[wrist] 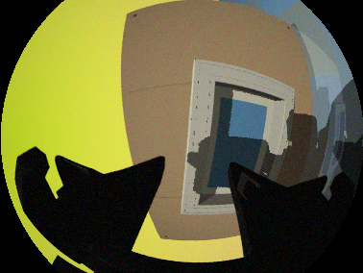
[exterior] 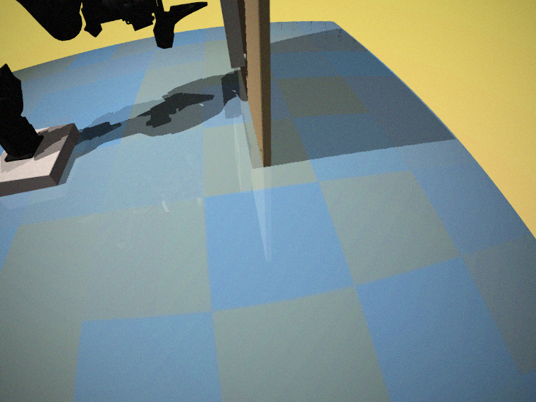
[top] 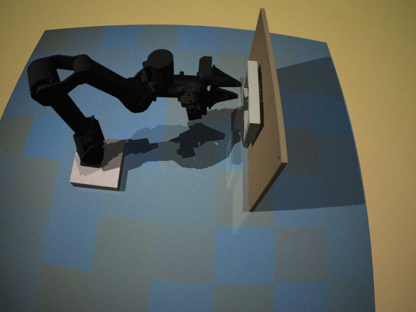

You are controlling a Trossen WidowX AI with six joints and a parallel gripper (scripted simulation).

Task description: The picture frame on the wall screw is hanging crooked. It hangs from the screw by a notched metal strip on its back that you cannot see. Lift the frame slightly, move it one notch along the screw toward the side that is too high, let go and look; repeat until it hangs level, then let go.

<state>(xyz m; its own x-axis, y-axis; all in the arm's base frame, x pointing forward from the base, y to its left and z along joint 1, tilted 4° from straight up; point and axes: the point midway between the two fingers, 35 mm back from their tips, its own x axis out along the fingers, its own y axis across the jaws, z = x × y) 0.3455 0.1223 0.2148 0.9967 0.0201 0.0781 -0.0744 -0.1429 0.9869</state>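
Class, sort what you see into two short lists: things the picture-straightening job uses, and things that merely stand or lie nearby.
Part of the job:
- pale grey rectangular picture frame
- tan upright wall panel
- black two-fingered gripper

Not handled in the job:
- pinkish-white square base block under the arm
- blue and grey-green checkered floor
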